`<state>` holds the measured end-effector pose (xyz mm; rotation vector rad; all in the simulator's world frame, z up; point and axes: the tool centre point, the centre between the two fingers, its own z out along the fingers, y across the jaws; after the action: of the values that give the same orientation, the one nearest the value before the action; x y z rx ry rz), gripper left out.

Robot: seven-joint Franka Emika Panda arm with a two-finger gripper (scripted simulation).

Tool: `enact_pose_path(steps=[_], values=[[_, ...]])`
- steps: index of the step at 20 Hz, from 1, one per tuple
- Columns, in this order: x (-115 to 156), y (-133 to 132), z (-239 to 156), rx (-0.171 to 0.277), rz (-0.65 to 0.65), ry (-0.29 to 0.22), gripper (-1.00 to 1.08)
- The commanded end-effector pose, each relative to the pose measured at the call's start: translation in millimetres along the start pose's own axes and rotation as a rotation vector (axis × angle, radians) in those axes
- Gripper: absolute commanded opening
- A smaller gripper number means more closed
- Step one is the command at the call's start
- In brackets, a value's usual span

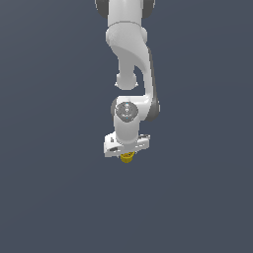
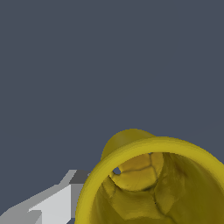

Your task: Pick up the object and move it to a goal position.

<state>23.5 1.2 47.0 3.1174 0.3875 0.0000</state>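
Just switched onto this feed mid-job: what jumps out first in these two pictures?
In the exterior view, the white robot arm hangs down the middle of a plain dark grey background, with a small yellow cup peeking out just under the gripper. In the wrist view that cup fills the lower right of the frame close up, open mouth toward the camera, beside one grey-white finger.

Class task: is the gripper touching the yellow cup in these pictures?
Cannot tell. In the exterior view the cup peeks out directly beneath the gripper, fingers hidden. The wrist view shows one finger beside the rim, contact unclear.
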Motion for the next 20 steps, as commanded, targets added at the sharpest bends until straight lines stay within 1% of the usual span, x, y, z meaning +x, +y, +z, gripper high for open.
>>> enact_pose_path(steps=[1, 6, 10, 15, 20], values=[[0.0, -0.1, 0.0, 0.0, 0.0, 0.0, -1.0], [-0.2, 1.2, -7.7, 0.0, 0.0, 0.0, -1.0], [-0.5, 4.1, -25.6, 0.0, 0.0, 0.0, -1.0], [-1.1, 10.2, -62.5, 0.0, 0.0, 0.0, -1.0], [-1.7, 18.3, -113.3, 0.0, -0.001, 0.0, -1.0]])
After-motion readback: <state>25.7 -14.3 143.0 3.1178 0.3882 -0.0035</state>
